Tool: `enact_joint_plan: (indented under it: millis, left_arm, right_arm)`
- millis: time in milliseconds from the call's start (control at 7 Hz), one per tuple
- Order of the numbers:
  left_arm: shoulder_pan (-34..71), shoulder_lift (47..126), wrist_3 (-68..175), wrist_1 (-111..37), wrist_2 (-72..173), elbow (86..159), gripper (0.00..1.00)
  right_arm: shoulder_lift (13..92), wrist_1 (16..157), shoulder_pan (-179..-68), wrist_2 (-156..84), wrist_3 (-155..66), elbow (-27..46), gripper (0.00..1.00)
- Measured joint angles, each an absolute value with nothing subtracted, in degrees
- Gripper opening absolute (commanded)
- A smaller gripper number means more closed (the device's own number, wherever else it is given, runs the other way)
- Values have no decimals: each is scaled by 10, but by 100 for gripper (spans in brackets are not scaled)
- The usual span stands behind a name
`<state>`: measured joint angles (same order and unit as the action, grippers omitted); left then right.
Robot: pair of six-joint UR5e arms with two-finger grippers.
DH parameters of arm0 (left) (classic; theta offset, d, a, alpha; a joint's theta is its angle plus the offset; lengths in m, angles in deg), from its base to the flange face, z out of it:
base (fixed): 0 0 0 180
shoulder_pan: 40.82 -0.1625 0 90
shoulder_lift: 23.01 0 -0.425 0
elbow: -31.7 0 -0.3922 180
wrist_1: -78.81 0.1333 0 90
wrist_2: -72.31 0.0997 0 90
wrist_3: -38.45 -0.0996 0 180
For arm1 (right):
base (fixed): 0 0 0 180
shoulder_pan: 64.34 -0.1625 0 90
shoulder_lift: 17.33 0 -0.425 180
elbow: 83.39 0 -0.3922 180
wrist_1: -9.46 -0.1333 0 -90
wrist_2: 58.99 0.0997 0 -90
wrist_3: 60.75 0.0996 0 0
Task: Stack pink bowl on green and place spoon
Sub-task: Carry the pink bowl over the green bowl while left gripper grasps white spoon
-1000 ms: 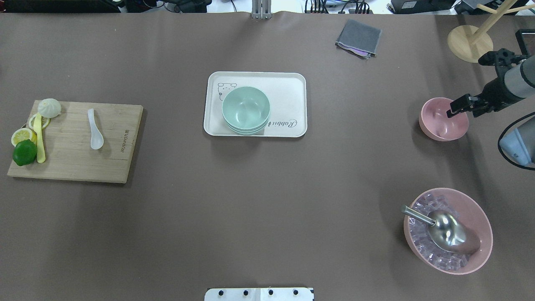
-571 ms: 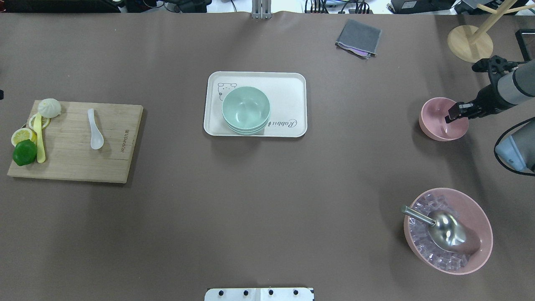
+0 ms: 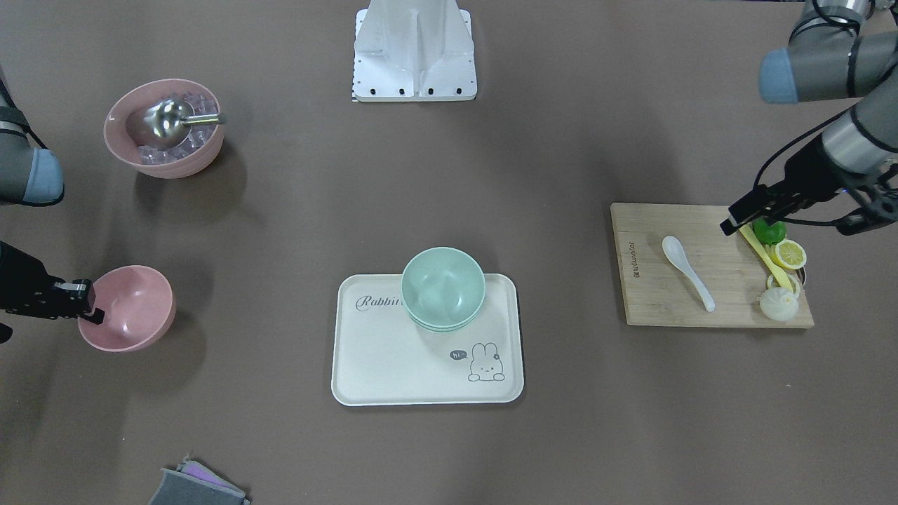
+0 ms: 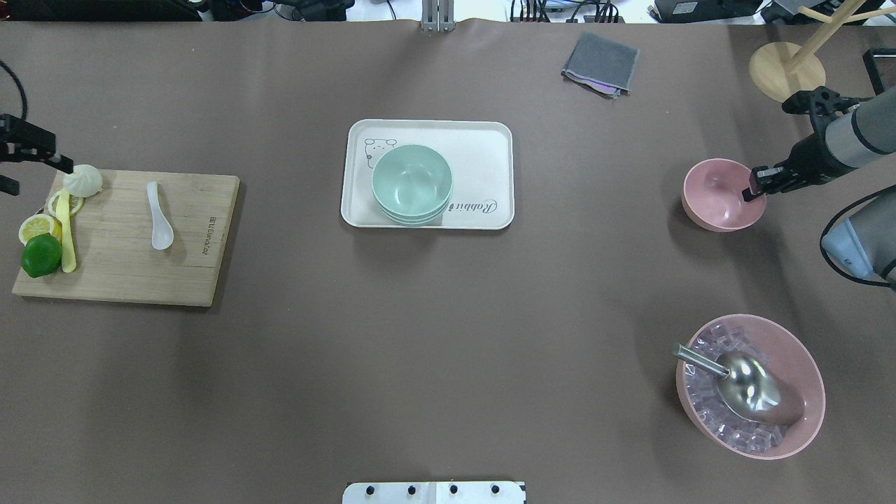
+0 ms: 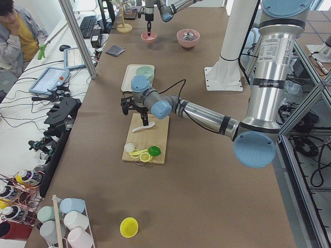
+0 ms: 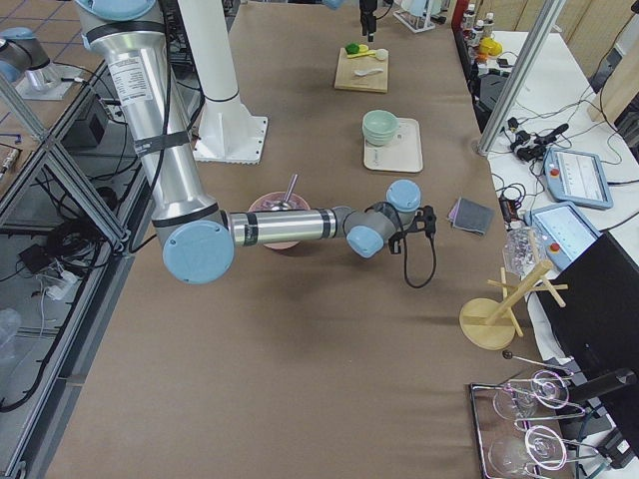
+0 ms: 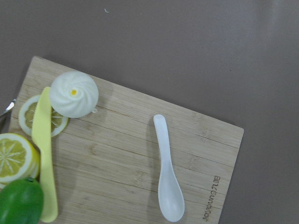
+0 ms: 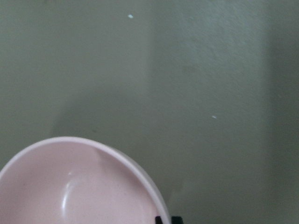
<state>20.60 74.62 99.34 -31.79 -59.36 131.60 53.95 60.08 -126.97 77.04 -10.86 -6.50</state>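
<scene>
The small pink bowl is at the table's right side, also in the front-facing view and the right wrist view. My right gripper is shut on its right rim. Stacked green bowls stand on the white tray in the middle. The white spoon lies on the wooden board at the left, bowl end towards me, and shows in the left wrist view. My left gripper hovers over the board's far left corner, by the bun; it looks open and empty.
On the board lie lemon slices, a lime and a yellow knife. A large pink bowl of ice with a metal scoop sits front right. A grey cloth and a wooden stand are at the back right.
My right gripper has shut on the pink bowl's rim and drawn the bowl a little leftward. My left gripper has come into view over the board's far left corner.
</scene>
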Motion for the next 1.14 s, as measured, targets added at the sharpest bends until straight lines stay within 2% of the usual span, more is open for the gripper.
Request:
enact_joint_plan:
  millis: [286,429,714,1000,1143]
  left_arm:
    - [163,772,1008,-317,-549,1268,81]
    - [157,789,1009,-317,-544,1238,75]
    - [154,817,1011,-317,-545,1193,68]
    - [153,837,1011,-320,-545,1156,63]
    - [152,842,1011,-322,-545,1146,54]
  right_arm:
    - [448,604,-1228,756,81,-42,0]
    - [401,625,-1186,713,161,-29,0]
    - [307,734,-1109,624,237,-2,0]
    - [263,779,-1057,556,275,2,0]
    - [253,784,-1037,526,285,0,0]
